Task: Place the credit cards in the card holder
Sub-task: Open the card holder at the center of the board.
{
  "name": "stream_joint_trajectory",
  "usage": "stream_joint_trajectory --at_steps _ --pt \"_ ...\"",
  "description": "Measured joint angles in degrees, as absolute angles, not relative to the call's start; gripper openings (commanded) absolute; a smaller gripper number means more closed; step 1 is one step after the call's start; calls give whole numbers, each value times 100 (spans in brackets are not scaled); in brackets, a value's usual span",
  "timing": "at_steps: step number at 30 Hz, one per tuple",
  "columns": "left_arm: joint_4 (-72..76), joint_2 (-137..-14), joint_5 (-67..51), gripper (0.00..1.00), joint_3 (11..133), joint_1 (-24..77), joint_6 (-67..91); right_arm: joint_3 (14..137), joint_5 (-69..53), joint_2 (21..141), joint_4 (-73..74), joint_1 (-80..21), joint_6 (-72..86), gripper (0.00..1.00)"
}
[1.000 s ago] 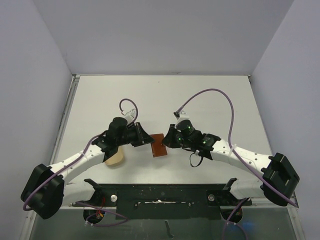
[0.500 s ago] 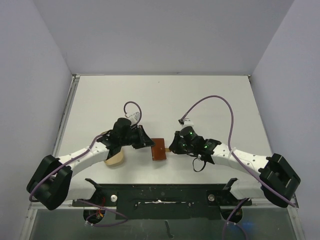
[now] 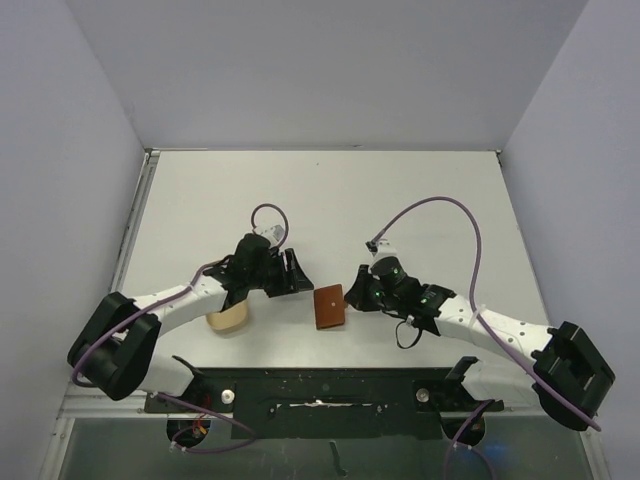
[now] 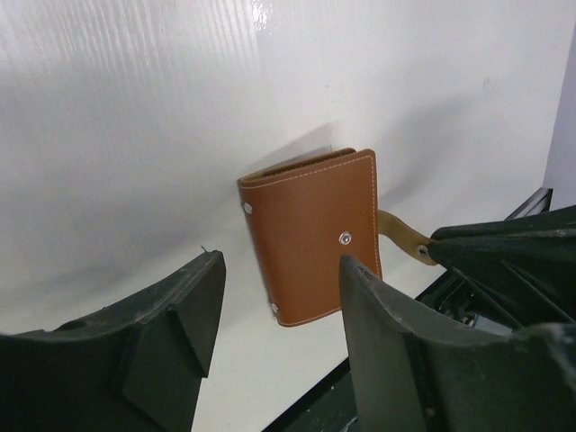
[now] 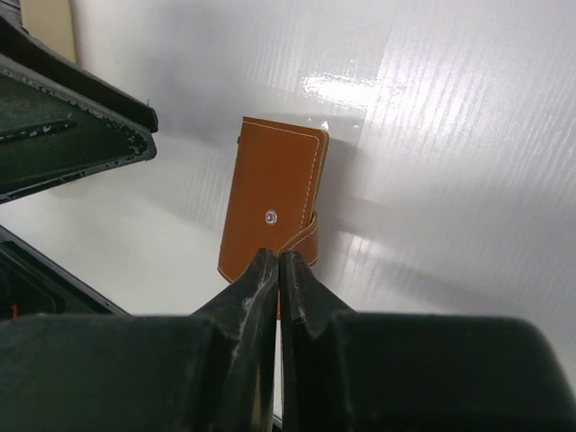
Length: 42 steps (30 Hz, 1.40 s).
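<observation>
Table: white top (image 3: pixel 400 200), pale walls on 3 sides, both arms reaching in from near edge.
Card holder: brown card holder (image 4: pixel 310 236) folded shut, lying mid-table between the 2 arms, snap stud (image 4: pixel 345 238) facing up.
Strap: strap (image 4: pixel 400 232) sticks out from holder's side twd right arm, not snapped down.
Credit cards: none visible in any view; can't tell if inside the holder.
Left pincer: left gripper (image 3: pixel 292 272) w/ jaws well apart, nothing betw them, just beside holder, not touching.
Right pincer: right gripper (image 5: pixel 278 256) pressed fully together, tip of strap nipped betw the fingers.
Dish: tan dish (image 3: pixel 228 318) under left forearm, well apart from holder.
Risk 1: only the strap is held, so any pull by right arm prob drags or swings the whole holder; nothing pins it on the other side.
Risk 2: strap unsnapped, so fold may spring open and anything inside could slide out.
Risk 3: thin strap could slip from the pinch if tugged at an angle.
Risk 4: left fingers close by; a low re-approach could shove the holder.
Vs 1 s ago: left gripper was nearly closed at holder's left edge; now let go, opened, drawn back.
Vs 1 s ago, holder: sits a bit nearer front edge and further right.
Vs 1 s ago, right: grip unchanged; arm shifted outward.
</observation>
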State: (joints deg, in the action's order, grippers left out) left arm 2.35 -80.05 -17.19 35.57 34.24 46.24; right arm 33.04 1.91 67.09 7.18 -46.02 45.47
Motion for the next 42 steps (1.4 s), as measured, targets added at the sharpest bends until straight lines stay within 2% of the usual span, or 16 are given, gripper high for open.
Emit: stream_joint_trajectory --at_steps 3,17,33,42 --pt "165 -7920 -1625 58 3686 3430 4565 3260 84 6545 611 -4576 4556 0" --pt "134 -6836 -1791 59 3409 3441 4536 2753 -454 6149 -725 -4578 5258 0" --pt "379 -6473 -2222 62 2506 3441 4475 2440 -508 6167 -1500 -4678 6003 0" --pt "652 -6654 -2279 58 2499 3441 4427 2443 -410 6176 -1385 -4698 6145 0"
